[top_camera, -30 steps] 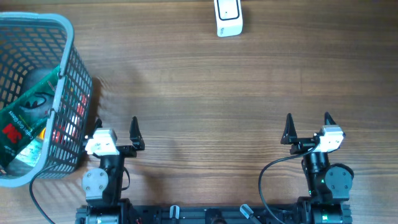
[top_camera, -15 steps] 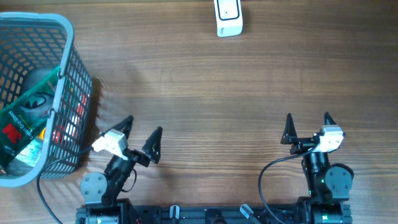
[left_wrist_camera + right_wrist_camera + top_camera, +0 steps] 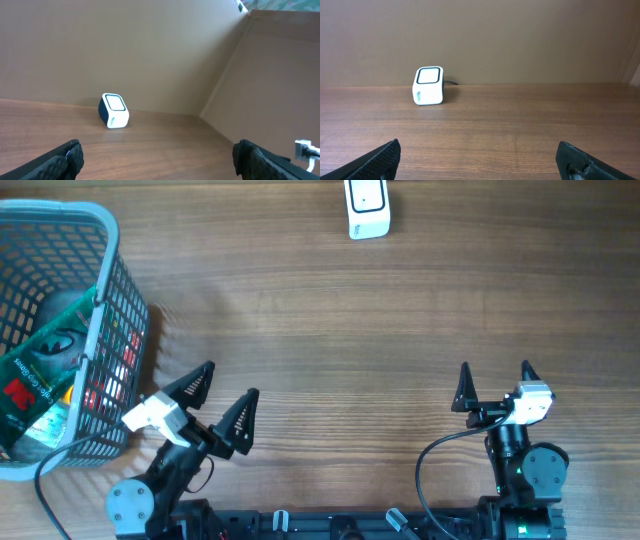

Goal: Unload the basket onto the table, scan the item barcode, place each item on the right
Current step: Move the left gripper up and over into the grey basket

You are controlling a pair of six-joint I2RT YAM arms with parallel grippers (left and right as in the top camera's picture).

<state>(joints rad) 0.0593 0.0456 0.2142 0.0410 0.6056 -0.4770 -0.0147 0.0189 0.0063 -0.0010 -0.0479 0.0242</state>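
Note:
A white barcode scanner (image 3: 367, 209) with a dark window stands at the far edge of the table; it also shows in the left wrist view (image 3: 114, 111) and the right wrist view (image 3: 428, 86). Several packaged items (image 3: 45, 370) lie in a grey mesh basket (image 3: 110, 310) at the left. My left gripper (image 3: 224, 400) is open and empty, near the basket's front corner, angled to the right. At the front right my right gripper (image 3: 495, 381) stands open and empty, pointing toward the far edge, right of the scanner.
Bare wooden tabletop (image 3: 350, 330) stretches between the grippers and the scanner. Brown walls (image 3: 260, 85) close off the back and right side. Cables run from both arm bases at the front edge.
My left arm has swung up and turned to the right, away from the basket's side, its jaws still wide. The right arm has not moved.

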